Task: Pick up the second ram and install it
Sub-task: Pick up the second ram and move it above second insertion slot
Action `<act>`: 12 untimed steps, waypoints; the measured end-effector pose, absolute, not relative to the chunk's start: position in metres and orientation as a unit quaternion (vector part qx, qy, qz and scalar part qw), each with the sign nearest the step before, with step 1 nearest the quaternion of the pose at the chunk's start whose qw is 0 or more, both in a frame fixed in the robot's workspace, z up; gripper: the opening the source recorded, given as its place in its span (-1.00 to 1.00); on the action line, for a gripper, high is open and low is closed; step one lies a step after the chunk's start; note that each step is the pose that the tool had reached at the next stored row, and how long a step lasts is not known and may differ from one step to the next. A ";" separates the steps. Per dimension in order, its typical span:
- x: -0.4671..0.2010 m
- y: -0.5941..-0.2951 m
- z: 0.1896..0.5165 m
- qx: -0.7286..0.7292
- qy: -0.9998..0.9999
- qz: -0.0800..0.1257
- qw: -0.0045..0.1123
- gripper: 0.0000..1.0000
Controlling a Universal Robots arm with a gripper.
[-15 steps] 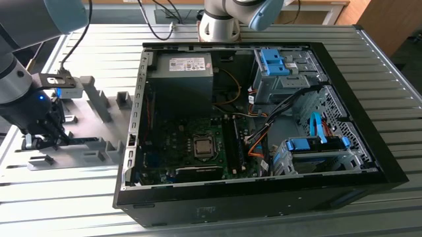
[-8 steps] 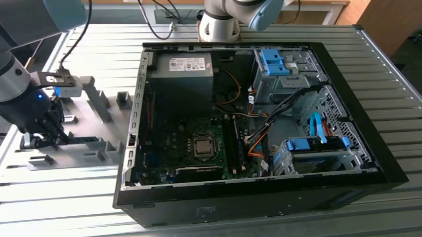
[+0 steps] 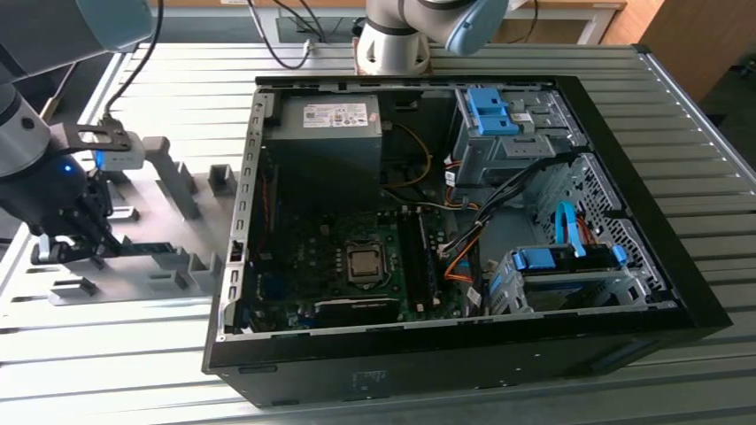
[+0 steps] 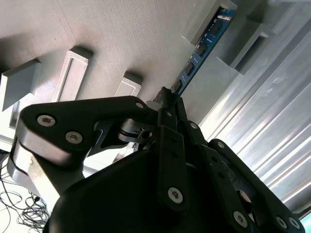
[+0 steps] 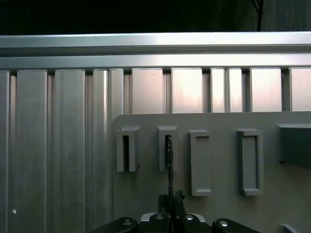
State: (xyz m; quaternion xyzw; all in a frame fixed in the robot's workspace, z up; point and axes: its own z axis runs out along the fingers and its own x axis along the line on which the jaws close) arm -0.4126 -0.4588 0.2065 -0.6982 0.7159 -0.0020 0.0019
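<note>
Exterior view, gripper [image 3: 88, 246]: low over the gray plate [image 3: 130, 226] at the exterior view's left, among the holder blocks.
Exterior view, ram stick [image 3: 142, 249]: a dark strip running from the jaws toward the exterior view's right, along the plate. The open computer case [image 3: 413, 367] is well apart, further that way.
Second wrist view, jaws: pressed together on the stick's near end, pinching it across its flat faces.
Second wrist view, long axis: the stick [image 4: 199, 48] runs straight out from the fingertips [image 4: 167, 99]. Its far end sits in a holder slot.
First wrist view, stick [image 5: 169, 165]: edge-on, a thin dark line from the gripper [image 5: 170, 199] to one slotted block [image 5: 174, 145].
First wrist view, key relation: the stick lies dead ahead of the jaws and in line with them, gripped at its end, not mid-length.
Judgement: the pick-up is in hand; the stick is not yet clear of its holder.
</note>
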 end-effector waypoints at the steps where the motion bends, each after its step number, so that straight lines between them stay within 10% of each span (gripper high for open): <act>1: -0.413 -0.459 0.207 -0.698 0.716 -0.002 0.002 -0.72; 12: -0.413 -0.459 0.216 -0.696 0.718 -0.002 0.002 -0.72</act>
